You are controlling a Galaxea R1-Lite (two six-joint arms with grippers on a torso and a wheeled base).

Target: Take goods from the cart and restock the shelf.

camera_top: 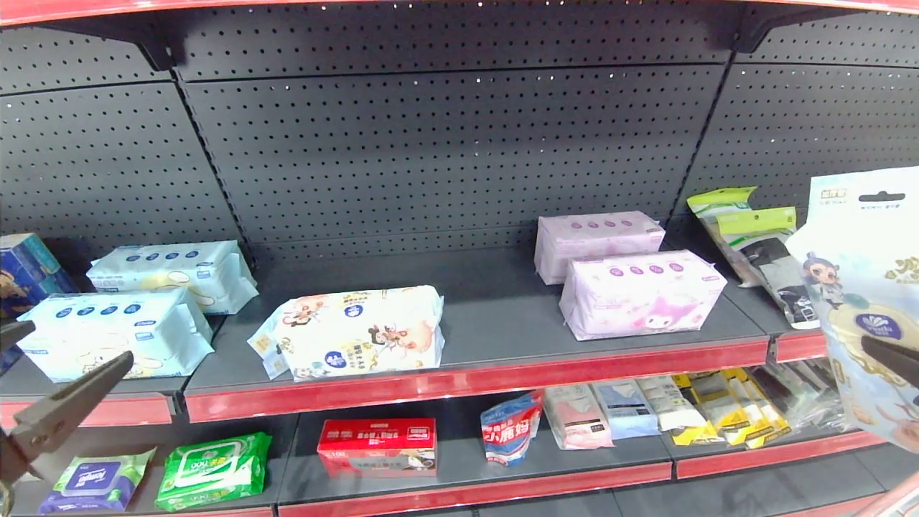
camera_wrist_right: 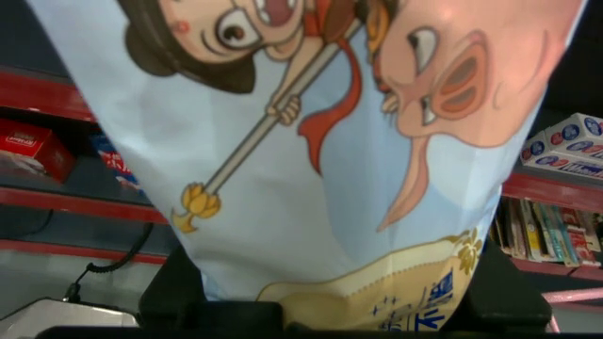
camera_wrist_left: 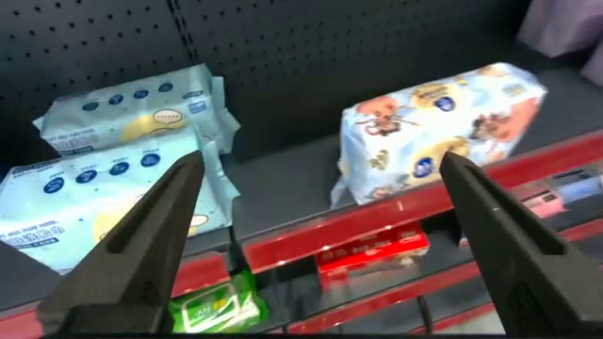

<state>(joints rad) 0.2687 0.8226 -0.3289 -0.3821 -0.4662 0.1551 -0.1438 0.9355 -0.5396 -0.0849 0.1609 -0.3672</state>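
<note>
Right gripper (camera_wrist_right: 339, 297) jaws clamped a floppy pale-blue cartoon-printed plastic pack (camera_top: 861, 287); left gripper (camera_wrist_left: 320, 165) jaws gaped empty. The pack could snag the front edge of the red-edged metal shelf (camera_top: 502, 377) and slip.

No print can be read with certainty: small characters stand on the cartoon bag (camera_top: 861, 287) at the right and on the red box (camera_top: 377, 446), the blue and red pouch (camera_top: 511, 427) and the green pack (camera_top: 214, 470) on the lower shelf (camera_top: 459, 463), but all are too small or blurred.
</note>
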